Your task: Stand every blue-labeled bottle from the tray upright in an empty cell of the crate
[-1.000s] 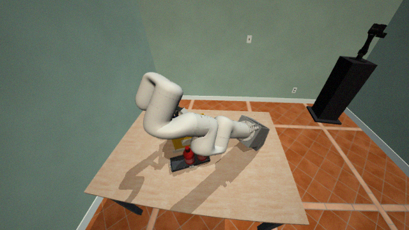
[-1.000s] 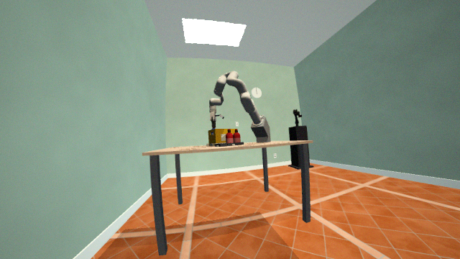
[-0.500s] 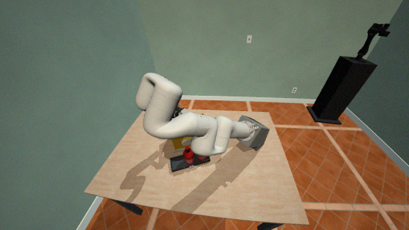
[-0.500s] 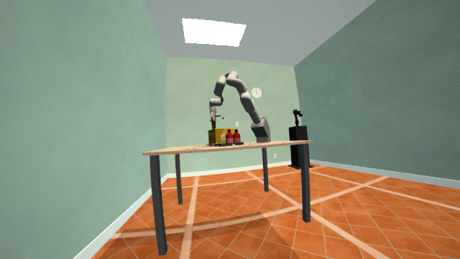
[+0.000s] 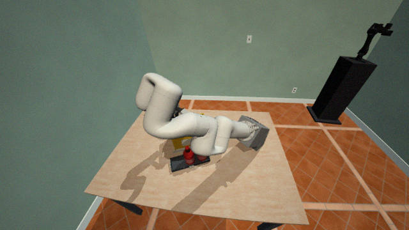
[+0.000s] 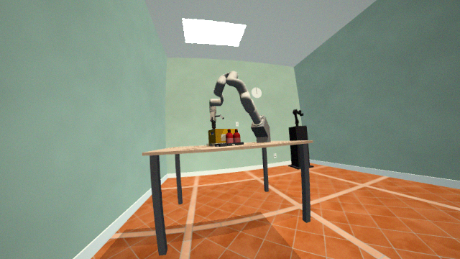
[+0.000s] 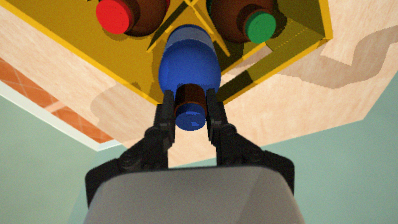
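Observation:
In the wrist view my gripper (image 7: 190, 100) is shut on the neck of a blue-labeled bottle (image 7: 189, 67) with a blue cap, held upright over a cell of the yellow crate (image 7: 150, 55). Its base sits low among the crate's dividers; I cannot tell whether it rests on the floor. A red-capped bottle (image 7: 120, 15) and a green-capped bottle (image 7: 252, 20) stand in other cells. In the exterior view the gripper (image 6: 213, 126) hangs just above the crate (image 6: 218, 137). Two red bottles (image 6: 233, 137) (image 5: 188, 162) stand upright on the dark tray.
The arm's grey base (image 5: 254, 132) sits on the table to the right of the crate. My arm hides most of the crate (image 5: 182, 142) in the top view. A black pedestal (image 5: 342, 89) stands on the floor far right, away from the table.

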Available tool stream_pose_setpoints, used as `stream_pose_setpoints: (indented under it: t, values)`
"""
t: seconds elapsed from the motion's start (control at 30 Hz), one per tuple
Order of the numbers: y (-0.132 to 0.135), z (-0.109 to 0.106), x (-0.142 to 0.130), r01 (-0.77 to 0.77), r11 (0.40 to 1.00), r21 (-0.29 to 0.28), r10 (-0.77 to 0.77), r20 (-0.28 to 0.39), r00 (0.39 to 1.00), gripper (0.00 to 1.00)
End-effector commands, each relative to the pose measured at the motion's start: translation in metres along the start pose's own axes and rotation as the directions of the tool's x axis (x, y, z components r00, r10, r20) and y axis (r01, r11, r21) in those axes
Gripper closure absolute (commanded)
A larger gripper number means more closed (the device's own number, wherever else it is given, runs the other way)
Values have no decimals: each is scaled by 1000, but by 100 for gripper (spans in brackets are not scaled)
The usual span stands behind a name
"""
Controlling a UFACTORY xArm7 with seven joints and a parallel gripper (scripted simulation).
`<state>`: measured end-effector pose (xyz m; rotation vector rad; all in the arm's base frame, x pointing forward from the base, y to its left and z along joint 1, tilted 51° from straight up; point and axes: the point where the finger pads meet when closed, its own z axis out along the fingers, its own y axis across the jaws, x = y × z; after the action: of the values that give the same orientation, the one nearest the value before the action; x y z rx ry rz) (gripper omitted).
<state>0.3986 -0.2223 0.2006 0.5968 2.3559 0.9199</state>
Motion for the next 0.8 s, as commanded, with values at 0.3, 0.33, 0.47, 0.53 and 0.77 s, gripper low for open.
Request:
stream_pose_setpoints:
  t: [0.3,0.33,0.47,0.53,0.77]
  values:
    - [-1,0,-1,0,1000,2,0,5,1000,100]
    - [-1,1,-1,0,1000,2,0,5,1000,100]
    - [-1,4,-1,0,1000,2,0,5,1000,100]
    - [-1,5,-1,0,1000,2,0,5,1000,100]
    - [-1,11,-1,0,1000,2,0,5,1000,100]
